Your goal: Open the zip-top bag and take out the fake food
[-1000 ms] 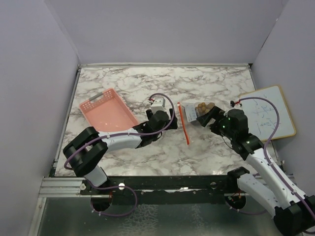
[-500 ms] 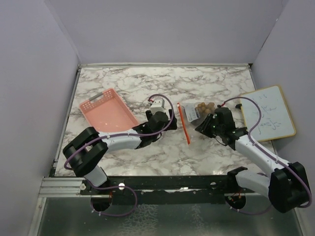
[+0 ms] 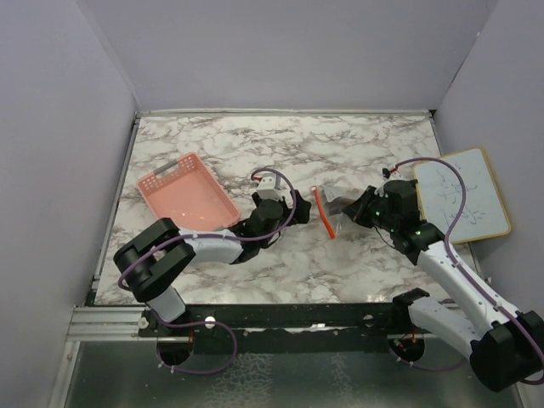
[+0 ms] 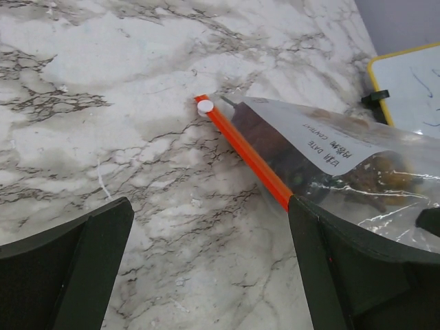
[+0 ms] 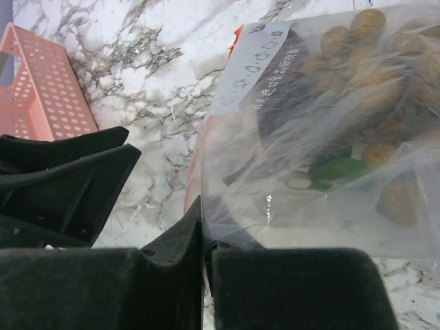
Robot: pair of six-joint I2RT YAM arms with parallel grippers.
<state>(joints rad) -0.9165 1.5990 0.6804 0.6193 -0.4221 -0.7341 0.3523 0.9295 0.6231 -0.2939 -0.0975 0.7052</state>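
Observation:
The zip-top bag (image 3: 340, 205) lies mid-table, clear and crinkly, its orange-red zip strip (image 4: 247, 152) running diagonally with a white slider (image 4: 205, 106) at the far end. Inside show golden-brown grape-like balls (image 5: 364, 55) and a dark round fruit (image 5: 295, 89), the fake food. My right gripper (image 5: 204, 237) is shut, pinching the bag's clear plastic (image 5: 309, 151) just behind the strip. The left gripper (image 4: 210, 206) stands open over bare marble to the left of the strip, its right finger (image 4: 344, 268) overlapping the strip's near end.
A pink plastic basket (image 3: 187, 191) sits at the left, behind the left arm. A yellow-framed whiteboard (image 3: 463, 194) lies at the right edge with a black clip (image 4: 376, 97). Grey walls close in the marble table (image 3: 340, 140) on three sides.
The right gripper has shut on the bag's plastic and the bag has shifted and bunched toward it. The left jaws have spread a little wider and edged closer to the strip.

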